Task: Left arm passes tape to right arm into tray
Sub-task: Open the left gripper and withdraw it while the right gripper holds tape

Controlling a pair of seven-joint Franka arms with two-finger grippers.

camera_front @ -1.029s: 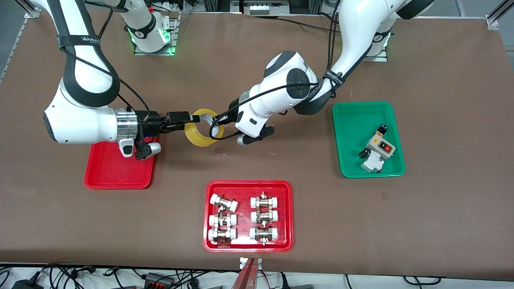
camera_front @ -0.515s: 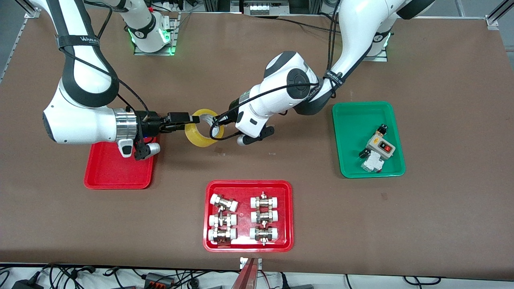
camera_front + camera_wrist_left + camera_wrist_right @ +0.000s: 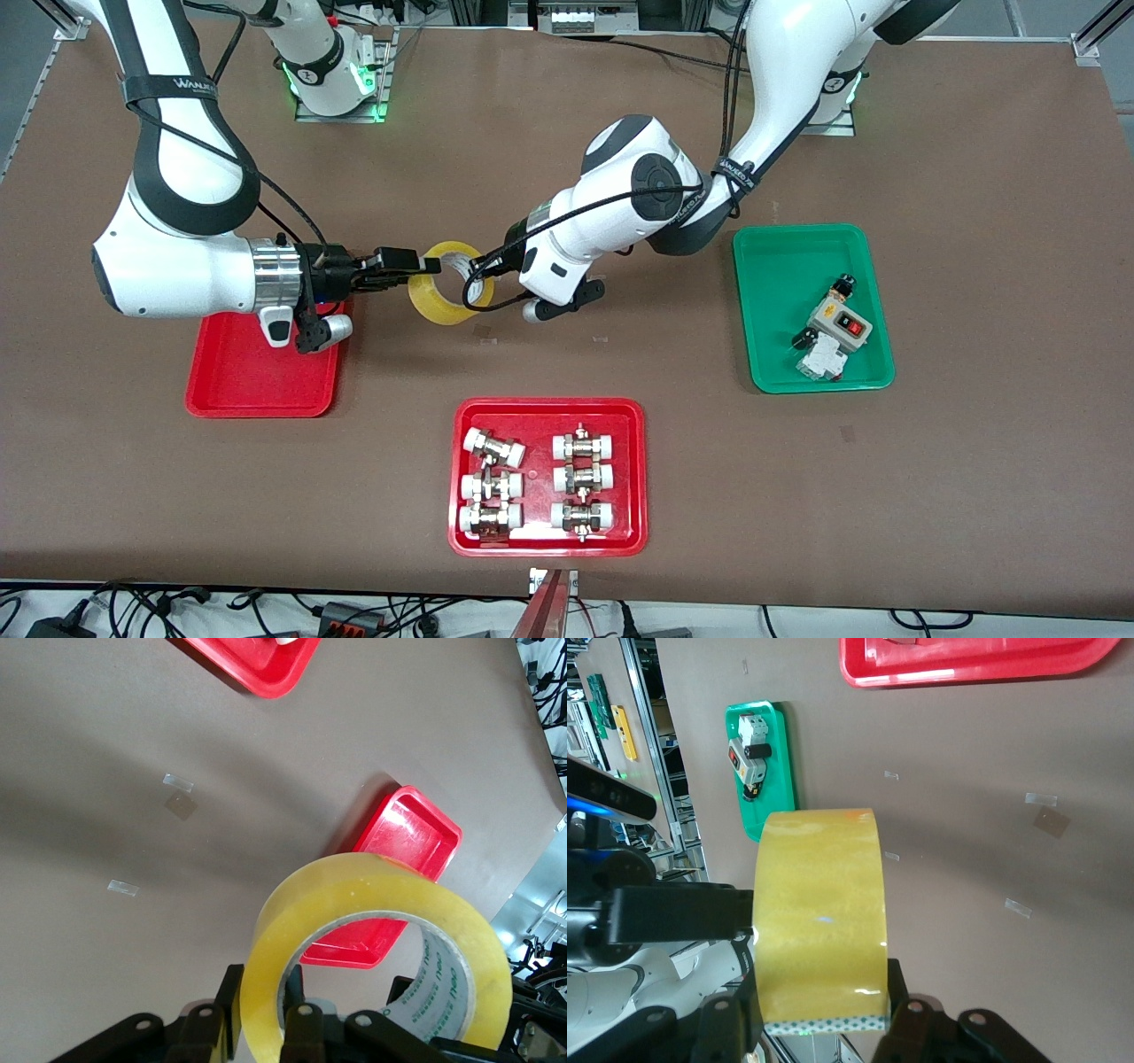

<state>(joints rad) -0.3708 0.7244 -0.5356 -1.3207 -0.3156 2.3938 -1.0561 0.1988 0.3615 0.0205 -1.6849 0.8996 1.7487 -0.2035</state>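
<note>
The tape (image 3: 438, 310), a translucent yellow roll with a whitish core, hangs over bare table beside the tray (image 3: 257, 381), a plain red one. Both grippers hold it. My left gripper (image 3: 477, 268) is shut on the roll's wall, one finger inside the core and one outside, as the left wrist view shows around the tape (image 3: 354, 895) and left gripper (image 3: 262, 979). My right gripper (image 3: 430, 263) reaches out from over the tray's corner and is shut across the roll's width. The right wrist view shows the tape (image 3: 819, 904) between the right gripper's (image 3: 819, 988) fingers.
A red tray (image 3: 633, 470) with several white-capped metal fittings lies nearer the front camera. A green tray (image 3: 771, 301) with a switch box (image 3: 837, 323) sits toward the left arm's end. The plain tray (image 3: 416, 828) shows past the roll in the left wrist view.
My right gripper's fingers have closed onto the roll's sides. The roll and both arms have barely shifted, a touch toward the right arm's end.
</note>
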